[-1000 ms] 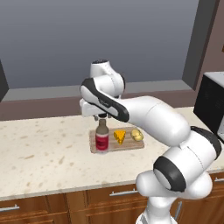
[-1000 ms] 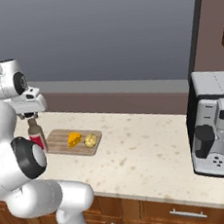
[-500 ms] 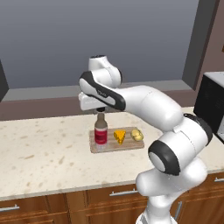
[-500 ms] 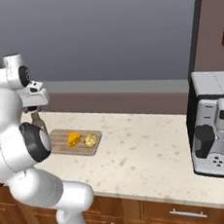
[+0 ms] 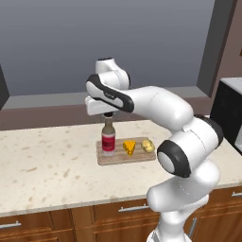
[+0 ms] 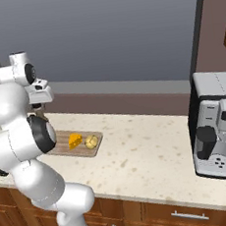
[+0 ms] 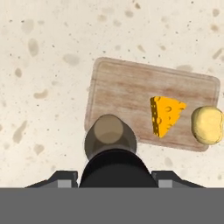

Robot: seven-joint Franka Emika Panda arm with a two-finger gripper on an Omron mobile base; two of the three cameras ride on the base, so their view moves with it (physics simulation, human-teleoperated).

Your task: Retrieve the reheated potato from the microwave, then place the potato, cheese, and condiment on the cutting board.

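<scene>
Potato (image 5: 148, 145) and cheese (image 5: 129, 147) are seen on the cutting board (image 5: 124, 158) and the condiment is held over it, so the placing part of the task is judged to be almost finished.

The speckled surface (image 5: 47, 165) carries the board near its back half. At the right edge of the left base view a part of the microwave (image 5: 229, 118) is seen, and in the right base view a coffee machine (image 6: 220, 126) stands well apart from the board, at the far right of the surface. None of these stands in the way of the arm.

The condiment hangs upright from the claw above the left end of the board, the cheese is in the middle, and the potato lies at the right end, just beside the cheese.

The claw (image 5: 108, 114) hangs directly over the black cap of the bottle. In the hand view the cap is seen between the two finger tips (image 7: 61, 178), which stand to either side of it; the claw is clenched on the bottle and has not yet let it go.

Once the bottle is set down and free, the next move is judged to be a straight lift upward, so that the tall bottle is not tipped against the cheese.
</scene>
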